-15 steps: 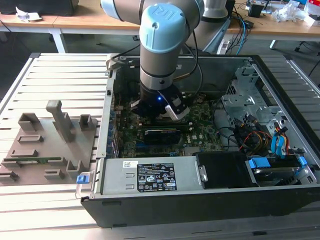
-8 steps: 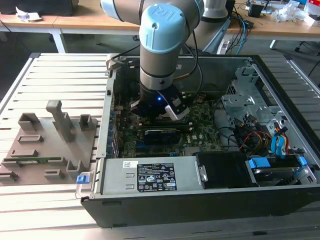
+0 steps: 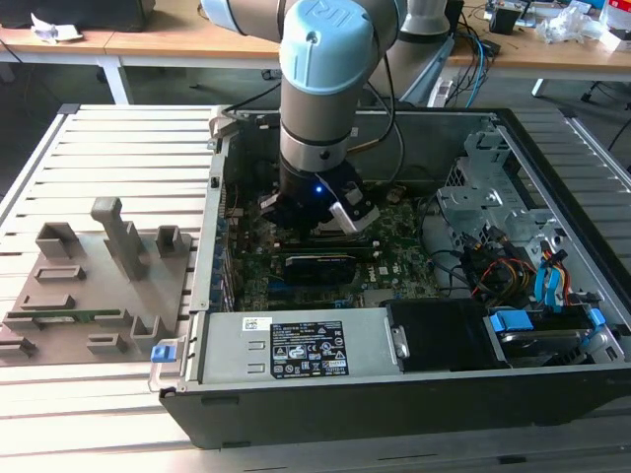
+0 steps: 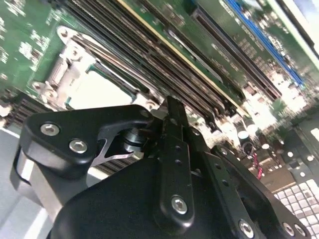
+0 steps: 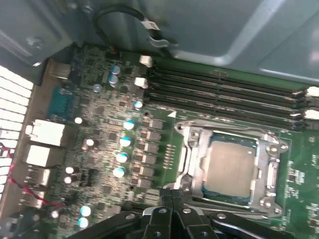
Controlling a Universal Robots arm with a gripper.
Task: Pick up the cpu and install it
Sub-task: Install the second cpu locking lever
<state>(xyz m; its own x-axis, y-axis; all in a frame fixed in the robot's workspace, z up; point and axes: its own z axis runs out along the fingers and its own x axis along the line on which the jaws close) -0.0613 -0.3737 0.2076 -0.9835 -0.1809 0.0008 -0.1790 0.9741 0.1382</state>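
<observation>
Silver-grey metal: that is the top of the cpu [image 5: 231,170] you see in the first wrist view, lying flat inside the socket frame [image 5: 192,164] on the green motherboard [image 5: 99,129].
Fingers: you have them clenched together, tips [image 5: 172,196] touching, with nothing between them; the second wrist view shows the same closed pair [image 4: 172,117].
Cpu relative to the fingers: just beyond the fingertips, near but apart from them, already seated in the socket.
Memory slots: the long dark slots [image 5: 224,92] run past the far side of the socket from your fingers.
Arm: in the exterior view your gripper [image 3: 317,212] reaches down into the open computer case [image 3: 345,394].
Tray: the grey plastic tray [image 3: 89,286] sits on the slatted tabletop [image 3: 118,148], well apart from the fingers, outside the case.
</observation>
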